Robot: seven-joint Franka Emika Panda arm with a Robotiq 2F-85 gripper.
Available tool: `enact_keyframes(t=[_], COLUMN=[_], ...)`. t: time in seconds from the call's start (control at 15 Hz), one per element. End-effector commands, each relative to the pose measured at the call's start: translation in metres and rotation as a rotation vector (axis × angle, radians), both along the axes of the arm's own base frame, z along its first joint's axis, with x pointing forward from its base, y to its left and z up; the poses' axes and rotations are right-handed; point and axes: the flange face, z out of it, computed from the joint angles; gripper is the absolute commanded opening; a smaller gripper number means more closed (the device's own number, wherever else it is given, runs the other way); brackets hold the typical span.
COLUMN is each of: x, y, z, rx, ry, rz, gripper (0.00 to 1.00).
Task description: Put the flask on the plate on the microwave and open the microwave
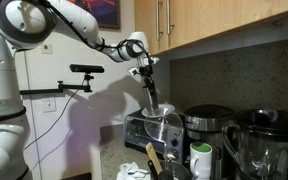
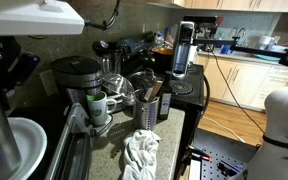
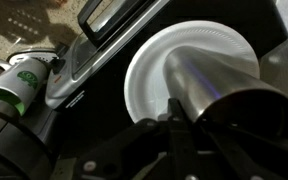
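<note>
My gripper (image 1: 145, 72) is shut on the silver-grey flask (image 1: 150, 96) and holds it upright over the shiny round plate (image 1: 157, 113), which lies on top of the small silver microwave (image 1: 141, 131). In the wrist view the flask (image 3: 216, 88) fills the right side between my jaws (image 3: 170, 135), with its far end over the plate (image 3: 164, 60) on the microwave's dark top (image 3: 102, 100). I cannot tell whether the flask touches the plate. In an exterior view my gripper holds the flask (image 2: 180, 66). The microwave door looks shut.
A round black-topped cooker (image 1: 208, 124) stands next to the microwave, with a dark blender jug (image 1: 264, 146) beyond it. A white-and-green mug (image 1: 201, 160) and a utensil holder (image 1: 156, 160) stand in front. Wall cabinets (image 1: 214, 20) hang overhead. A crumpled cloth (image 2: 141, 155) lies on the counter.
</note>
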Motion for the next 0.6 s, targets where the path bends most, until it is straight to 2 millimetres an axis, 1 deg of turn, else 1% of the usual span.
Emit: enact_keyframes(t=[0.0, 0.2, 0.27, 0.33, 0.47, 0.53], x=[0.0134, 0.0136, 0.0117, 0.0109, 0.0095, 0.0095], y=[-0.0027, -0.0006, 0.0012, 0.0022, 0.0053, 0.0065], z=[-0.0078, -0.0015, -0.0007, 0.0003, -0.003, -0.0054], rx=[0.026, 0.025, 0.016, 0.008, -0.002, -0.009], ry=[0.067, 0.088, 0.095, 0.098, 0.124, 0.13], rz=[0.011, 0.013, 0.013, 0.013, 0.019, 0.018], gripper=[0.05, 0.04, 0.12, 0.34, 0.38, 0.44])
